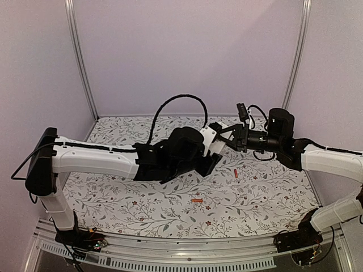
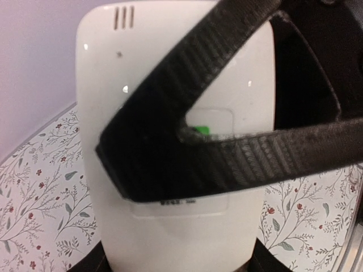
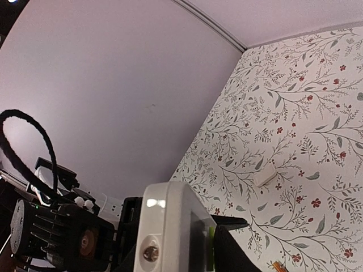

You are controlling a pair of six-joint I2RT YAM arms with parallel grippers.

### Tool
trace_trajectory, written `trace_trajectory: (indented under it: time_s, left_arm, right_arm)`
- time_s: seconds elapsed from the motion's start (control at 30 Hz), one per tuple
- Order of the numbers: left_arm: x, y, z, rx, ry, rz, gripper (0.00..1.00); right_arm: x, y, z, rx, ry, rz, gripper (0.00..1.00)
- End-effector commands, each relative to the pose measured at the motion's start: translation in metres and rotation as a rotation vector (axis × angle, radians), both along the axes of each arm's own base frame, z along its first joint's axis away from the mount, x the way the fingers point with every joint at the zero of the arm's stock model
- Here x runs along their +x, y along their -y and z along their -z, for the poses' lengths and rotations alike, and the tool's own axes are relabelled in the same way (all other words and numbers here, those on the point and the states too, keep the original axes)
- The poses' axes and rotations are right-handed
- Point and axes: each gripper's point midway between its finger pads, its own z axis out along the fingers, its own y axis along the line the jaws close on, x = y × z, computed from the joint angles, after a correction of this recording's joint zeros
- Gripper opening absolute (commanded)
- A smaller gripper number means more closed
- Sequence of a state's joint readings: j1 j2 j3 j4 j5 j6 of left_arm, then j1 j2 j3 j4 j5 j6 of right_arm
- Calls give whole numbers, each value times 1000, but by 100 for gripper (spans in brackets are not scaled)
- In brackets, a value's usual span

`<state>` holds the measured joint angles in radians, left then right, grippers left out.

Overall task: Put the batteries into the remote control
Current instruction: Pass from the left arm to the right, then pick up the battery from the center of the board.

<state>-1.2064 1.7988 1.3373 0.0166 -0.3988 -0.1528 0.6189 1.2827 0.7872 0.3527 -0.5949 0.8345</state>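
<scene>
We hold the remote control point(image 1: 212, 137) clamped in the left gripper point(image 1: 205, 152), raised off the table point(image 1: 272, 187), so the right gripper point(image 1: 229, 139), perhaps straddling its end (whether gripping, we cannot tell), can reach it, the batteries point(image 1: 235, 171) lying below it.

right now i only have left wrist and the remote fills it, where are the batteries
observer: Both are loose on the table: one battery in front of the left arm, the other battery nearer the right arm.
operator: whose black bars cross the remote
observer: The right arm's jaws; they grip the remote from the far side.
operator: anything else lying there
observer: Right wrist shows a small white piece on the table; I cannot tell what it is.
</scene>
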Motion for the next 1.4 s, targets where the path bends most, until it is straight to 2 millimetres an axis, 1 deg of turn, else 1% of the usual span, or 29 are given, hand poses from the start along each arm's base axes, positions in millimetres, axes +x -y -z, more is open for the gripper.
trace_trajectory:
  time_s: [0.0, 0.07, 0.1, 0.17, 0.23, 0.3, 0.37, 0.47, 0.53, 0.6, 0.63, 0.73, 0.8, 0.83, 0.97, 1.03, 1.1, 1.17, 1.23, 1.3, 1.37]
  left_arm:
    - [-3, 1, -39, -147, 13, -5, 35]
    - [-4, 2, -40, -146, 14, 2, 37]
    - [-4, 1, -39, -141, 15, 6, 42]
    - [-9, 1, -38, -126, 19, 42, 65]
    - [-13, -2, -37, -115, 17, 75, 84]
    - [-15, -12, -35, -94, 23, 87, 97]
    - [-16, -25, -38, -85, 19, 104, 100]
    - [-21, -44, -38, -75, -30, 187, 100]
    - [-29, -59, -20, 13, -86, 257, 100]
    - [-34, -70, -6, 115, -105, 301, 100]
    - [-39, -73, 6, 177, -126, 340, 97]
    - [-56, -76, 38, 335, -215, 448, 86]
    - [-63, -74, 58, 416, -268, 502, 76]
    - [-64, -72, 64, 448, -278, 517, 71]
    - [-78, -63, 94, 583, -311, 600, 66]
    - [-80, -60, 108, 637, -334, 623, 66]
    - [-82, -56, 118, 662, -370, 648, 61]
    - [-82, -52, 126, 681, -388, 666, 56]
    - [-78, -48, 135, 708, -394, 661, 53]
    - [-74, -46, 144, 740, -394, 658, 48]
    - [-70, -46, 152, 773, -387, 656, 47]
  right_arm:
    - [8, -3, 8, 9, -22, 34, 26]
    - [9, -3, 8, 5, -22, 37, 18]
    - [9, -4, 8, 3, -21, 35, 14]
    - [9, -4, 10, -7, -23, 34, 7]
    - [10, -2, 13, -20, -26, 41, 3]
    - [10, 2, 16, -33, -30, 40, 1]
    - [13, 10, 20, -43, -38, 49, 0]
    - [14, 25, 28, -59, -62, 54, 0]
    - [12, 33, 36, -83, -87, 42, 0]
    - [7, 38, 46, -134, -111, 25, 0]
    - [3, 40, 51, -170, -102, 14, 0]
    - [-7, 48, 67, -260, -107, -10, 0]
    - [-12, 52, 73, -294, -112, -16, 0]
    - [-13, 55, 75, -305, -112, -20, 0]
    - [-16, 69, 90, -351, -154, -12, 0]
    - [-16, 76, 98, -350, -182, -6, 0]
    - [-16, 81, 105, -353, -211, 0, 0]
    - [-14, 87, 111, -354, -229, 12, 0]
    - [-14, 90, 113, -351, -243, 13, 0]
    - [-14, 91, 115, -348, -249, 13, 0]
    - [-13, 93, 115, -347, -251, 14, 0]
